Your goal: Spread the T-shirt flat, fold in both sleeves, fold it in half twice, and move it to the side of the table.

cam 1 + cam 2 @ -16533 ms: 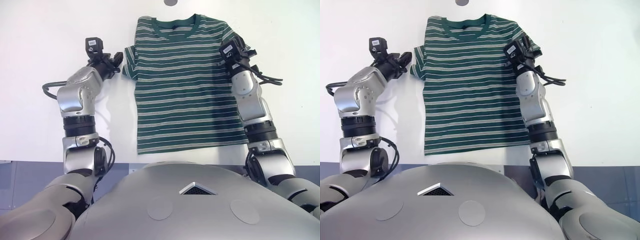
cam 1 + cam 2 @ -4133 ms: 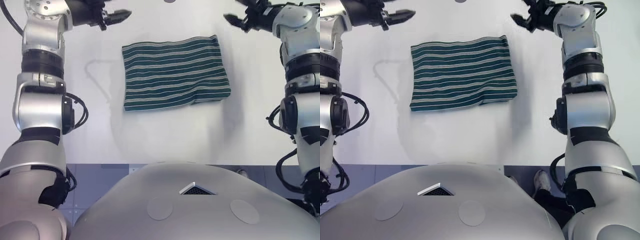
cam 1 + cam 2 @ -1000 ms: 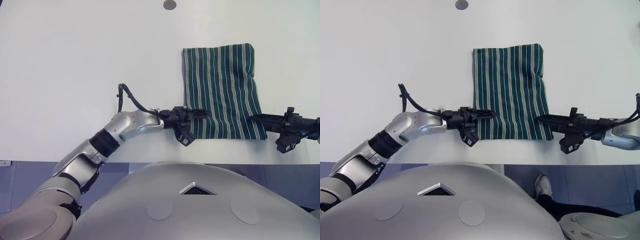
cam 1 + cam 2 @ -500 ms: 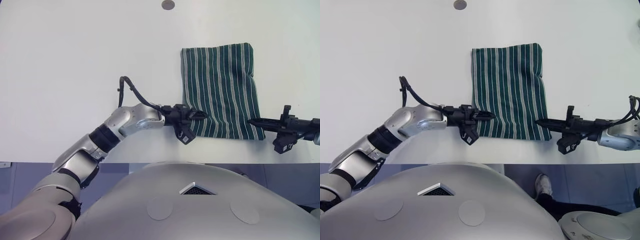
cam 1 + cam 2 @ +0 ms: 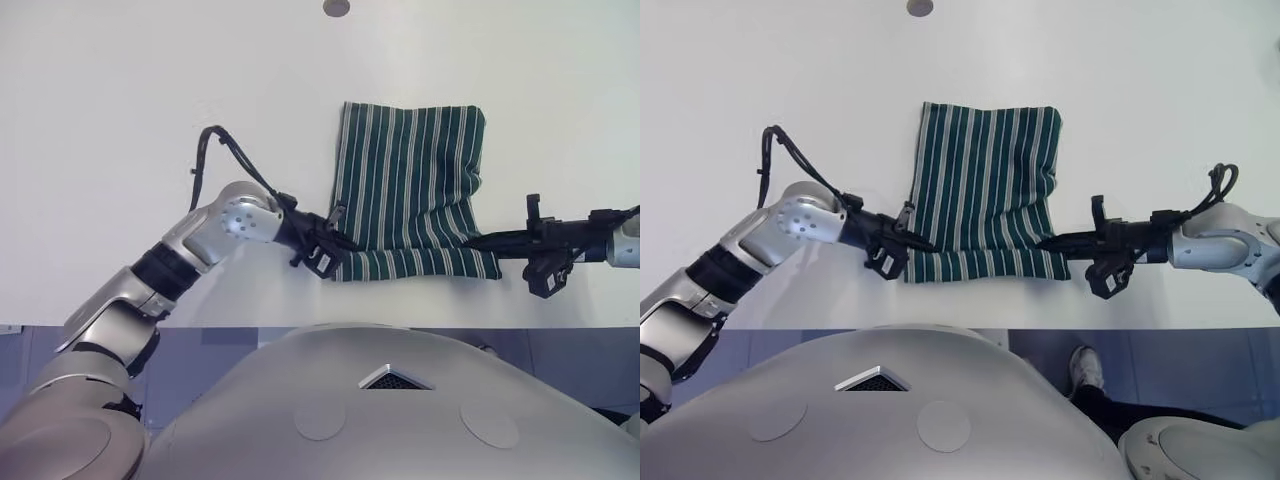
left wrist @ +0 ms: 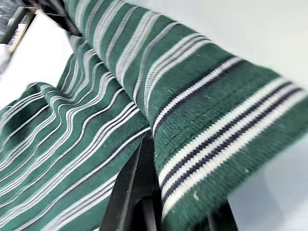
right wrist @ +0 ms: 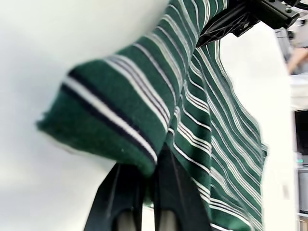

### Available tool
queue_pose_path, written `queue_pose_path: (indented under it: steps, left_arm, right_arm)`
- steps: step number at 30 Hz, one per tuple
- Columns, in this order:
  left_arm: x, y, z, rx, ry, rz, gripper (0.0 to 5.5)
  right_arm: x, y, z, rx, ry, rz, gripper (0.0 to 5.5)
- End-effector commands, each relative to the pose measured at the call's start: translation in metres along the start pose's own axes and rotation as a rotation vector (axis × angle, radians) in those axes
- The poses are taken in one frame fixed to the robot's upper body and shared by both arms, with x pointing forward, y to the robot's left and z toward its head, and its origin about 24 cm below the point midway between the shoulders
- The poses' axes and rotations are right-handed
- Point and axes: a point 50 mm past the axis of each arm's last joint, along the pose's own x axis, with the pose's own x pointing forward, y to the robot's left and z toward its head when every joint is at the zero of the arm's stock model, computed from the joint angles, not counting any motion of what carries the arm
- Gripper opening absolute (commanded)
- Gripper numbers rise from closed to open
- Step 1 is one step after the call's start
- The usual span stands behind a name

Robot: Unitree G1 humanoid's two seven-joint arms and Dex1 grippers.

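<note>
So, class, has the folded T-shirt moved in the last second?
Yes. Against the grey disc on the table, the T-shirt has shifted toward the robot's left and slightly nearer.

On my screen the robot's left arm (image 5: 215, 235) is made of shiny silver shells with round joints and a dark ribbed ring partway along. A black cable (image 5: 212, 140) loops out of it near the wrist. The right arm (image 5: 1215, 245) has the same smooth silver shell, and its own thin black cable (image 5: 1223, 177) curls over the top. The left gripper (image 5: 346, 243) and the right gripper (image 5: 1044, 242) are all black, each with long thin fingers and a small boxy black part on it.
</note>
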Motion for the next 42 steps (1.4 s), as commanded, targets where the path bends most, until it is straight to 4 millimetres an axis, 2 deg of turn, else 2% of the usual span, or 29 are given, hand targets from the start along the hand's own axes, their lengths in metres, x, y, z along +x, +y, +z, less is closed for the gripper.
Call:
queue_pose_path:
  steps: [1,4,8,10,14,17,23,27,31,36,37,38,42]
  left_arm:
    - [-0.023,-0.028,0.018,-0.216,-0.071,-0.237,0.02]
    - [-0.033,-0.024,0.046,-0.342,-0.208,-0.28,0.02]
    - [-0.057,-0.004,0.057,-0.536,-0.285,-0.278,0.01]
    - [-0.067,0.008,0.05,-0.61,-0.285,-0.236,0.01]
    - [-0.075,0.039,0.021,-0.722,-0.196,-0.07,0.01]
    - [-0.077,0.049,0.004,-0.779,-0.133,0.011,0.01]
    - [-0.081,0.052,-0.017,-0.886,-0.106,0.103,0.01]
    - [-0.081,0.06,-0.023,-0.948,-0.138,0.179,0.01]
    - [-0.076,0.063,-0.031,-0.958,-0.074,0.206,0.01]
    - [-0.074,0.06,-0.04,-0.967,-0.022,0.23,0.01]
    - [-0.075,0.061,-0.044,-0.971,-0.004,0.259,0.01]
    - [-0.075,0.062,-0.047,-0.981,0.008,0.288,0.39]
    - [-0.078,0.066,-0.053,-0.999,0.031,0.351,0.97]
  right_arm:
    - [-0.003,0.002,0.043,0.298,-0.063,0.246,0.06]
    - [0.0,-0.011,0.067,0.435,-0.13,0.306,0.06]
    - [-0.004,-0.027,0.065,0.628,-0.135,0.284,0.06]
    - [-0.004,-0.034,0.053,0.691,-0.127,0.228,0.06]
    - [0.001,-0.038,0.022,0.796,-0.078,0.12,0.06]
    - [0.006,-0.04,0.01,0.847,-0.066,0.1,0.06]
    - [0.009,-0.047,-0.012,0.983,-0.089,0.015,0.06]
    - [0.01,-0.045,-0.022,1.057,-0.076,-0.01,0.06]
    - [0.016,-0.04,-0.029,1.107,-0.026,-0.032,0.06]
    - [0.018,-0.044,-0.037,1.221,-0.026,-0.127,0.06]
    - [0.018,-0.046,-0.039,1.242,-0.021,-0.154,0.42]
    - [0.018,-0.047,-0.041,1.259,-0.018,-0.177,0.62]
    - [0.022,-0.05,-0.046,1.353,0.0,-0.236,1.28]
